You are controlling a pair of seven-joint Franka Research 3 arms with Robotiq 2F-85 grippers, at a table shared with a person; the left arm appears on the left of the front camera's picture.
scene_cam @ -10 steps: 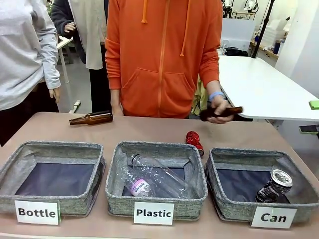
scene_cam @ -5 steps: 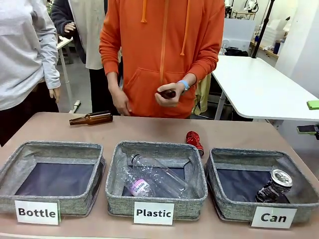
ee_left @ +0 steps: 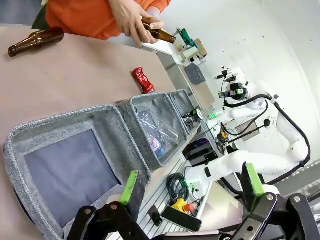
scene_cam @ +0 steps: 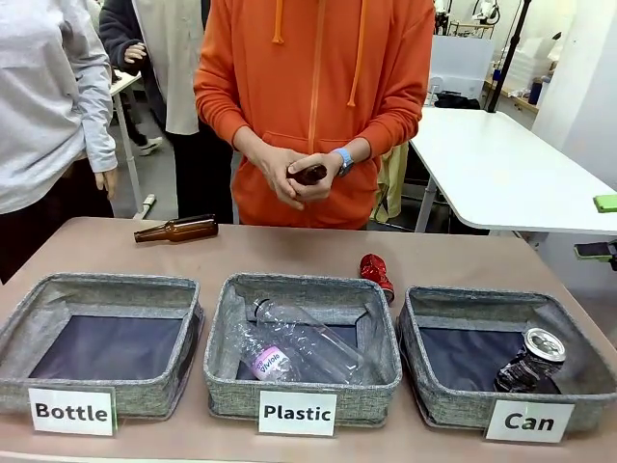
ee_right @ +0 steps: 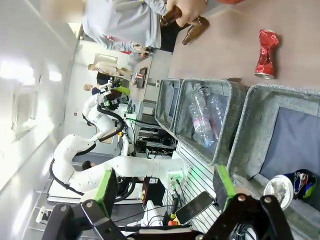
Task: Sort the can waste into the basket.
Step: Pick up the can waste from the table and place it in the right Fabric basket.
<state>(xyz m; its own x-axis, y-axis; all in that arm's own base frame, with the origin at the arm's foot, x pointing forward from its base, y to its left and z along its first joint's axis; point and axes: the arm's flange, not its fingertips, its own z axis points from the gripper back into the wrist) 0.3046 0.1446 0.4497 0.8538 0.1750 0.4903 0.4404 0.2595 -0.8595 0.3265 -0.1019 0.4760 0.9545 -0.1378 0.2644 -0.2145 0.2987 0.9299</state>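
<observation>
While the small crushed shiny red metal can (scene_cam: 376,275) lies on its side on the tan tabletop (scene_cam: 289,251), just beside the far right corner of the grey fabric basket labelled "Plastic" (scene_cam: 227,391), the dark multi-coloured crushed can with a silver round end (scene_cam: 530,362) already rests inside the grey woven-fabric rectangular basket labelled "Can" (scene_cam: 443,405), toward its right side. The red can looks light and thin-walled. Its pinched waist likely offers a steadier hold than the glossy, probably slippery ends, and a hard squeeze would likely only crumple it further. The left gripper (ee_left: 191,181) and the right gripper (ee_right: 165,186) both stand spread wide with nothing between their green pads, well apart from the red can.
</observation>
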